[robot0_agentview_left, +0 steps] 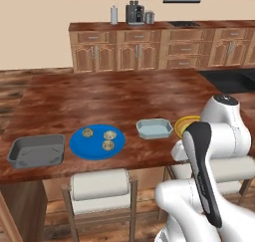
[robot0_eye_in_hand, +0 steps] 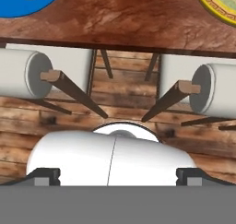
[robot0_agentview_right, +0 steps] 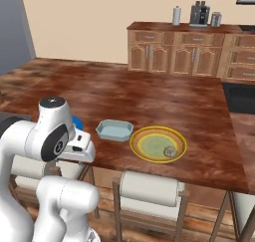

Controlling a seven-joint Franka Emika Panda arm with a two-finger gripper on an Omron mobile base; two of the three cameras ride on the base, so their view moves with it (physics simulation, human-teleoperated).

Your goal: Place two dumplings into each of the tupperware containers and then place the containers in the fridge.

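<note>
Three dumplings (robot0_agentview_left: 88,132) (robot0_agentview_left: 109,135) (robot0_agentview_left: 107,145) lie on a round blue plate (robot0_agentview_left: 79,146). Another dumpling (robot0_agentview_right: 170,151) sits on the yellow-green plate (robot0_agentview_right: 149,132). The dark grey tupperware container (robot0_agentview_left: 36,151) stands empty at the counter's front left. The pale blue container (robot0_agentview_left: 154,128) (robot0_agentview_right: 115,130) is empty between the two plates. My gripper (robot0_eye_in_hand: 117,177) hangs over the counter's front edge, open, its fingertips (robot0_eye_in_hand: 44,176) wide apart with nothing between them. The white hand (robot0_agentview_right: 79,150) is in front of the pale blue container. The fridge is out of view.
Two stools with white cushions (robot0_eye_in_hand: 27,73) (robot0_eye_in_hand: 216,89) stand under the counter's front edge (robot0_eye_in_hand: 115,43). The wide wooden island top (robot0_agentview_left: 119,96) stretches behind the plates. Cabinets with a coffee machine (robot0_agentview_left: 134,13) line the back wall.
</note>
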